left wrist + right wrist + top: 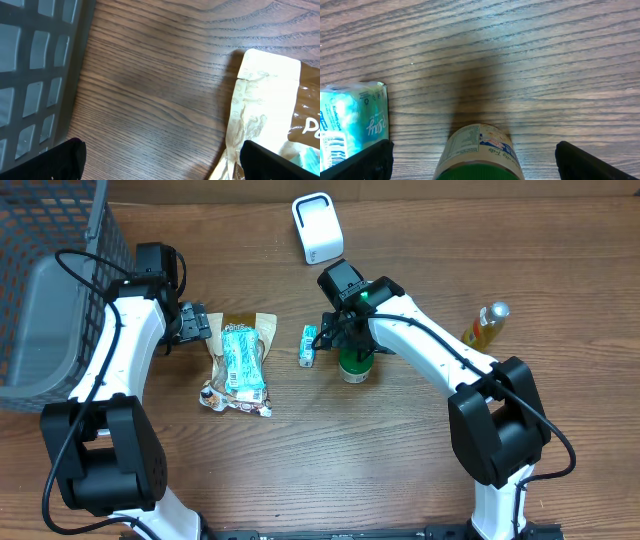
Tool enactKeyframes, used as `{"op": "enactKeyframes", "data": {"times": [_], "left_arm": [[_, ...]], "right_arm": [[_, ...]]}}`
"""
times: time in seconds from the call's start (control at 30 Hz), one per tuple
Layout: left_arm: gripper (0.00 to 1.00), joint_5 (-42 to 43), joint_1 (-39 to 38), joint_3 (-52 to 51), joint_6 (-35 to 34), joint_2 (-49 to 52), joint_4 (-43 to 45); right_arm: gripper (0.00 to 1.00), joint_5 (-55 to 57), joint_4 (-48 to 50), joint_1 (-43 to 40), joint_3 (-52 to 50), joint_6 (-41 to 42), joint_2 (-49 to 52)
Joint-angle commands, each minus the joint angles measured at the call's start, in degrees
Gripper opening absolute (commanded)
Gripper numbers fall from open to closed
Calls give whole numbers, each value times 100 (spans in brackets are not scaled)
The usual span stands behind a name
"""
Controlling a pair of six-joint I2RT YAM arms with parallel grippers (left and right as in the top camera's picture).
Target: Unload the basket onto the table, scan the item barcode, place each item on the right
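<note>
Matt wood-grain table, crinkled glossy pouch, grey plastic basket

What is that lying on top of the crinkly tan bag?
A teal-and-white packet lies lengthwise on the tan bag, covering its middle. The bag's print beneath it is hidden.

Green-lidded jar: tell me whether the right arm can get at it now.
Probably yes: the right gripper hangs over the jar, jaws wide on either side; the teal packet lies beside it, apart.
</note>
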Motion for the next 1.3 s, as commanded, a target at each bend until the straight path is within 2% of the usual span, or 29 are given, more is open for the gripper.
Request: {"op": "enactKeyframes", "data": {"times": [0.0, 1.27], "left_arm": [[100, -76, -22, 31, 22, -4, 11], [100, -76, -22, 31, 22, -4, 11]], "right_arm": [[100, 111, 28, 2, 70, 9, 2], [100, 295, 31, 2, 70, 9, 2]]}}
